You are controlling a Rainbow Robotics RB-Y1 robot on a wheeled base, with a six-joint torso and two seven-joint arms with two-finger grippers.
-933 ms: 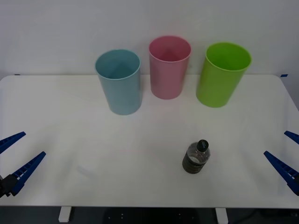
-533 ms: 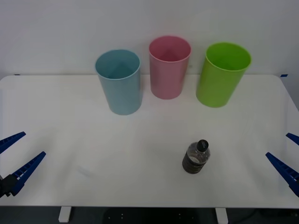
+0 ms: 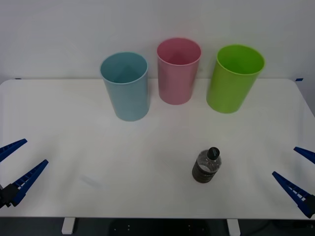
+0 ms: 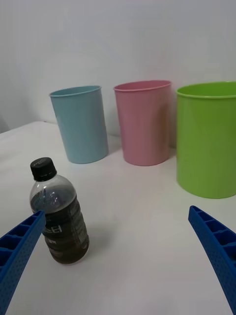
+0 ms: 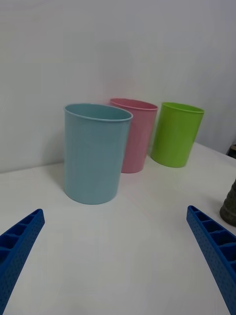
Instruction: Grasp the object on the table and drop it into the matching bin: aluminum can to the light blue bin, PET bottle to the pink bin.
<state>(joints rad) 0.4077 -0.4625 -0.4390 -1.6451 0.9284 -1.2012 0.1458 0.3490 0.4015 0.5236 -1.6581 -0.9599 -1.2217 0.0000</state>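
Observation:
The PET bottle, small and clear with a black cap and dark lower band, stands upright on the white table toward the front right. It also shows in the right wrist view and at the edge of the left wrist view. My right gripper is open at the table's right front, apart from the bottle, whose body sits just beyond one fingertip. The pink bin stands at the back centre, with the light blue bin to its left. My left gripper hangs open at the front left.
A lime green bin stands to the right of the pink one. The three bins form a row along the back, near a white wall. Bare tabletop lies between the bins and the bottle and across the left half.
My right gripper has shifted slightly inward and toward the table's front edge. The left gripper, the bottle and the bins have not moved.

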